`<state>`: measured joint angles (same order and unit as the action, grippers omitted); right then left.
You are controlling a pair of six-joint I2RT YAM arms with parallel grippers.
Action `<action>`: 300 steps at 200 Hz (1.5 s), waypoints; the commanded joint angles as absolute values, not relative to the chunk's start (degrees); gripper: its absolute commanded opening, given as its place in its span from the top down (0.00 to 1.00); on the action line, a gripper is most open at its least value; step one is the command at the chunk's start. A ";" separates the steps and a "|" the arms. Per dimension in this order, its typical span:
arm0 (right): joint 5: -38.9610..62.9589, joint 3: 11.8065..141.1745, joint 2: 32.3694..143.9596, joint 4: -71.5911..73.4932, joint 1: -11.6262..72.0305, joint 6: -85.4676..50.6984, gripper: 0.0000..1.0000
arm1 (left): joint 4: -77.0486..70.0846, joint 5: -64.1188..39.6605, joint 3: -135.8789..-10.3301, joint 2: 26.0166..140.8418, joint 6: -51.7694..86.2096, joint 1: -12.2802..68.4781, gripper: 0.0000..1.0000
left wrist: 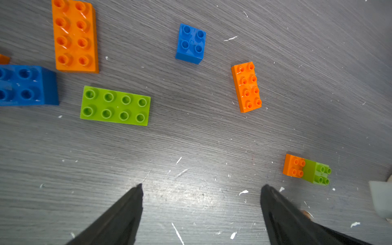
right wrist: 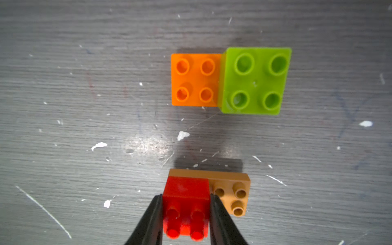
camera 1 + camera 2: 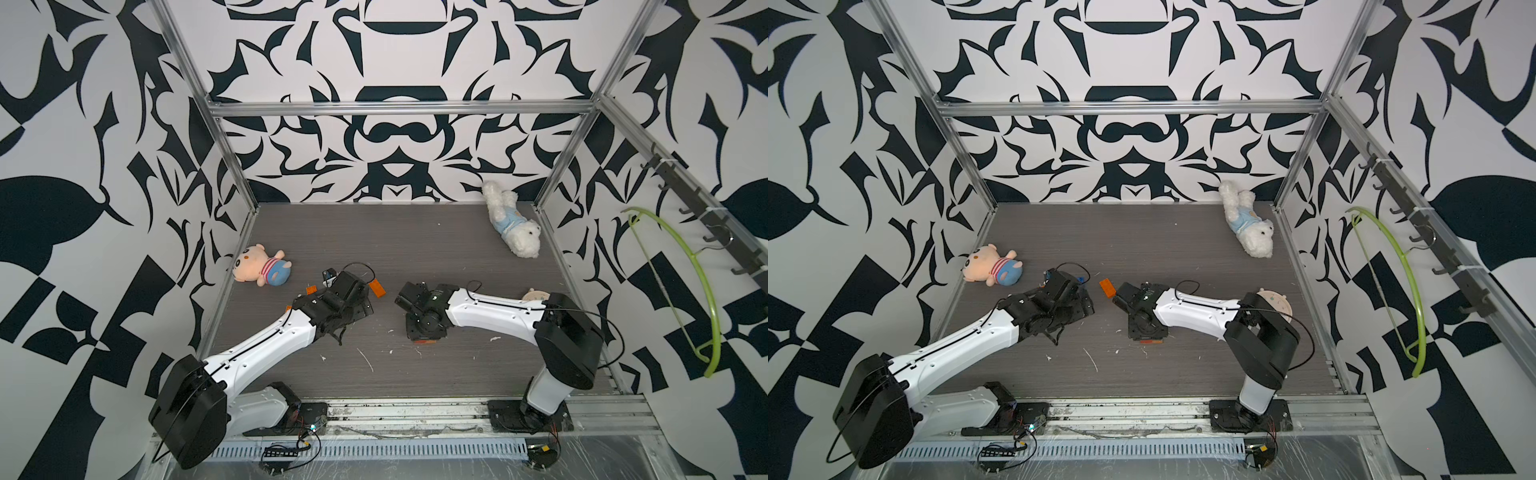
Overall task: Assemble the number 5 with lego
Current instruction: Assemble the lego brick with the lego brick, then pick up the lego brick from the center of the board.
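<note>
My left gripper (image 1: 202, 186) hovered over the worktop (image 1: 212, 137), left of its middle, jaws spread wide with nothing between them. Beyond my fingertips (image 1: 131, 201) the loose lego (image 1: 135, 110) lay flat, studs up. A lime oblong brick (image 1: 115, 105) was nearest. Beside it were a broad orange oblong brick (image 1: 75, 36) and a blue brick (image 1: 25, 84) cut off by the wrist view's border. A blue square brick (image 1: 191, 43) and a second orange oblong brick (image 1: 246, 87) lay farther out.

My right gripper (image 2: 186, 196), near the worktop's middle, was clamped on a reddish square brick (image 2: 185, 187), one finger pressed to each side. That brick sat on one half of an orange-brown oblong brick (image 2: 233, 191), whose other half showed bare studs. A shadow fell on the worktop just past this pair. Whether the pair rested on the surface or hung above it, I could not tell. A little beyond stood an orange brick with four studs showing (image 2: 195, 79), touching a lime square brick (image 2: 255, 80) that rose higher than it. Whether the lime one was stacked on the orange or only stood against it, I could not tell.

A pink plush doll (image 3: 262, 268) lay against the worktop's left edge and a white plush dog (image 3: 515, 226) near its far right corner, both well apart from the lego.
</note>
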<state>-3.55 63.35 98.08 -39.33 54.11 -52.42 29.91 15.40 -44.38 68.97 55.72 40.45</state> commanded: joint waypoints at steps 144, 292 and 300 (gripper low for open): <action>-7.38 61.71 86.61 -37.37 54.40 -51.11 0.44 | 36.61 9.46 -48.37 74.34 42.03 27.51 0.05; -7.47 61.86 82.78 -34.07 54.42 -46.72 0.16 | 38.53 7.63 -57.27 95.03 29.54 19.16 0.02; -7.47 61.93 82.84 -34.15 54.41 -46.76 0.16 | 38.18 7.39 -57.30 95.41 29.31 19.01 0.03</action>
<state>-5.93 60.14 82.72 -32.69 54.15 -47.16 37.19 7.49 -56.25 94.21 31.00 19.46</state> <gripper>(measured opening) 0.845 0.977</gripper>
